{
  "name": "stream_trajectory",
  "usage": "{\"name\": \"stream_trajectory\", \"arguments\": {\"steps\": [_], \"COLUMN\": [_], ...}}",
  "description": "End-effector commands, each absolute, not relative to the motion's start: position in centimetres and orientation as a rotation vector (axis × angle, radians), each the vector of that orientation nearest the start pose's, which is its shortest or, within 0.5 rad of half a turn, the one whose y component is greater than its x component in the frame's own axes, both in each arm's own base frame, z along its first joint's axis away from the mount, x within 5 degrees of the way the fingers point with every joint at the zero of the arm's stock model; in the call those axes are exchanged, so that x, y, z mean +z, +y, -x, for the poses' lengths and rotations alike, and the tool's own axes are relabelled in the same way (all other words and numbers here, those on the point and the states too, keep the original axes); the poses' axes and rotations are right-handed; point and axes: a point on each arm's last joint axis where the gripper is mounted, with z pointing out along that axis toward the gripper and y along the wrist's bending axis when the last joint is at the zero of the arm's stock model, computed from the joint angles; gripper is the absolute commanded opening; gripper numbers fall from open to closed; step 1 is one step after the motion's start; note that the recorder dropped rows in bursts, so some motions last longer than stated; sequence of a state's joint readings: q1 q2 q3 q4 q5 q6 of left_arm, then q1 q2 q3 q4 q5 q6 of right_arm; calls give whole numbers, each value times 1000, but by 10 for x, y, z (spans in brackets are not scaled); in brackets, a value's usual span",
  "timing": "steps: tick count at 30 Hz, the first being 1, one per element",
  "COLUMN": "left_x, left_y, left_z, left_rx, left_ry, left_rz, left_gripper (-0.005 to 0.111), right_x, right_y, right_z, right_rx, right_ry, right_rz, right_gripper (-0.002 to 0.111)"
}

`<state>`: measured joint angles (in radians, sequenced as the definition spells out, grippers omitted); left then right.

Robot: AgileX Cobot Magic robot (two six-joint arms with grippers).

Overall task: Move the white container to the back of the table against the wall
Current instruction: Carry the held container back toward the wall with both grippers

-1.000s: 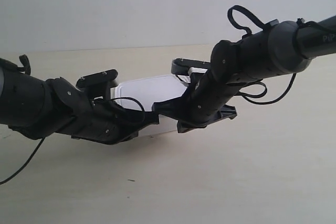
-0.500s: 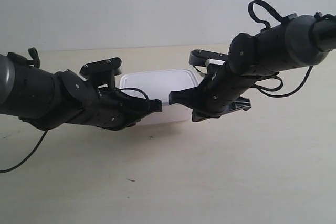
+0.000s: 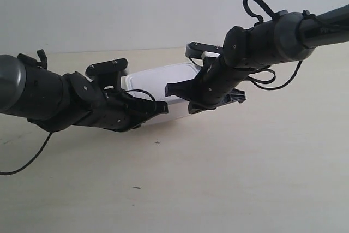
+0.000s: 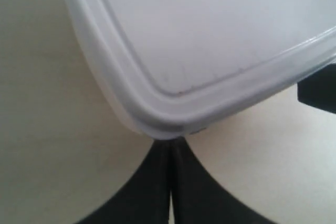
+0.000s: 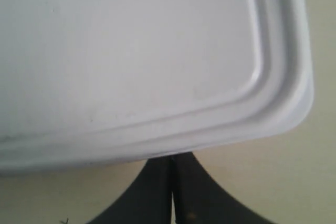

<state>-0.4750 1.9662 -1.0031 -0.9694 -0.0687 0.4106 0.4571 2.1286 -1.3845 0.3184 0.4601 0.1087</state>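
The white container point(image 3: 158, 78) lies on the table point(image 3: 229, 173), its lid point(image 4: 220, 30) filling both wrist views. My left gripper point(image 4: 170, 148) is shut with nothing between its fingers, and its tips touch a rounded corner of the box. My right gripper point(image 5: 172, 162) is shut too, its tips against the long side of the container point(image 5: 136, 61) near another corner. In the exterior view both arms meet at the box's near side: the tip point(image 3: 162, 108) of the arm at the exterior view's left, and the tip point(image 3: 171, 89) of the arm at the exterior view's right.
The wall point(image 3: 136, 4) rises behind the table, a short way beyond the container. A black cable point(image 3: 24, 165) hangs from the arm at the exterior view's left. The other gripper's black tip point(image 4: 319, 88) shows at the left wrist view's edge.
The container has slid farther back toward the wall and turned slightly. Both arms followed it, and the arm at the exterior view's right shifted leftward.
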Motion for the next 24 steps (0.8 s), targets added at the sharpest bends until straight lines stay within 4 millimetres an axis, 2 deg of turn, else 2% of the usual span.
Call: {"name": "stream_trajectory", "arguments": {"steps": [1, 7, 15, 19, 24], "left_x": [122, 124, 117, 117, 113], "left_y": [-157, -151, -148, -146, -148], "left_z": [-360, -381, -395, -403, -418], "left_rx": [-369, -349, -326, -324, -348], "left_ry": [2417, 2383, 2379, 2363, 2364], "left_rz": [148, 129, 103, 115, 111], "left_gripper": [0, 0, 0, 0, 0], "right_x": [127, 123, 123, 118, 120], "right_y": [205, 209, 215, 211, 205], "right_z": [-395, -404, -421, -430, -440], "right_rx": [428, 431, 410, 406, 404], "right_ry": [2704, 2689, 2650, 2651, 2633], "right_rz": [167, 177, 219, 201, 181], "right_gripper": [0, 0, 0, 0, 0]}}
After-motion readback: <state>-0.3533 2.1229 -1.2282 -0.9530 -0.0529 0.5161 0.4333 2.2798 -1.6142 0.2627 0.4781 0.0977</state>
